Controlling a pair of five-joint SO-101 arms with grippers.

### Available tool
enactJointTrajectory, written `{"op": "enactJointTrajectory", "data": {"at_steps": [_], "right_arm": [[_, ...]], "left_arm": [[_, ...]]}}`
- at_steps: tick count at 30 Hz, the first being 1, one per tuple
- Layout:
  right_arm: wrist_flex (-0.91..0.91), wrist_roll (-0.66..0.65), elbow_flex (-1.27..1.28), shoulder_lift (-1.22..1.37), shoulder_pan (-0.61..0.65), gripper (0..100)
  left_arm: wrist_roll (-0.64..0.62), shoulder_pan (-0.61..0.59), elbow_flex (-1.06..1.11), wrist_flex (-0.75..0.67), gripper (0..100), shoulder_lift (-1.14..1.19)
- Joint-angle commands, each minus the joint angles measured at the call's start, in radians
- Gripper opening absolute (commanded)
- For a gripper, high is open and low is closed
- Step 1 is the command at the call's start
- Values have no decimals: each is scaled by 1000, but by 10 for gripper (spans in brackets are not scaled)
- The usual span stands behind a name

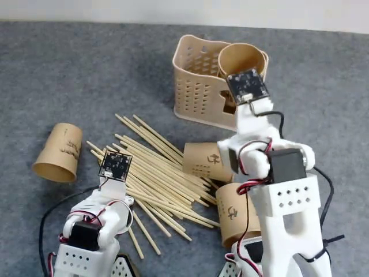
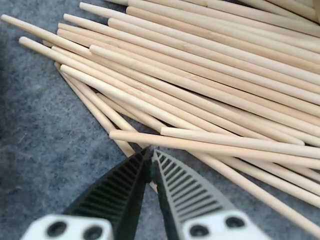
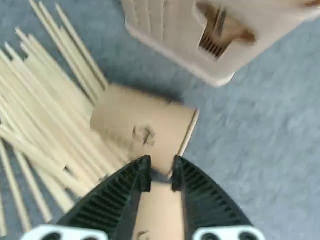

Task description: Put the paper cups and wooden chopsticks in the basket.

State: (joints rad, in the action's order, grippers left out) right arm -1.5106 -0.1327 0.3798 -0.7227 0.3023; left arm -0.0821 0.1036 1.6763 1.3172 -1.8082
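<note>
Four paper cups count here. A stowed cup [image 1: 242,57] already sits in the basket [image 1: 199,86]. A stray cup [image 1: 57,153] lies on its side, just to the left of the pile. A middle cup [image 1: 203,161] and a near cup [image 1: 230,213] lie on their sides just beside each other at the pile's right edge. The wooden chopsticks [image 1: 155,173] are all on the grey surface [image 1: 86,75], fanned out and crossing.

The right tool [image 3: 161,172] hangs over the middle and near cups with its jaws parted only narrowly; whether it touches either cup I cannot tell. That gap looks too slim for a cup's body. Coming down as it is, it would likely nudge a cup into a roll, or pinch and crease a rim.

The left tool [image 2: 151,154] is closed, tips together and empty, at the pile's near edge. Driven forward closed, it would plough the sticks apart. Since they overlap, lifting one could drag its neighbours and scatter them.

The basket looks light, so an arm brushing its wall may shove it. Long sticks may also tip out once put in beside the stowed cup.
</note>
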Motion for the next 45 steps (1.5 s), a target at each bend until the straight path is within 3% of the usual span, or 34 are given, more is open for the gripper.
{"op": "enactJointTrajectory", "data": {"at_steps": [1, 11, 23, 34, 40, 45], "right_arm": [[-8, 86, 13, -1, 48, 136], [156, 123, 189, -1, 48, 143], [343, 124, 320, 22, -50, 143], [344, 118, 318, 325, -4, 140], [340, 117, 318, 254, 62, 6], [303, 77, 320, 104, 68, 7]], "left_arm": [[-6, 12, 19, 5, 6, -10], [-6, 12, 19, 5, 6, -10], [-6, 12, 19, 5, 6, -10], [-6, 12, 19, 5, 6, -10], [-6, 12, 19, 5, 6, -10], [-6, 12, 19, 5, 6, -10]]}}
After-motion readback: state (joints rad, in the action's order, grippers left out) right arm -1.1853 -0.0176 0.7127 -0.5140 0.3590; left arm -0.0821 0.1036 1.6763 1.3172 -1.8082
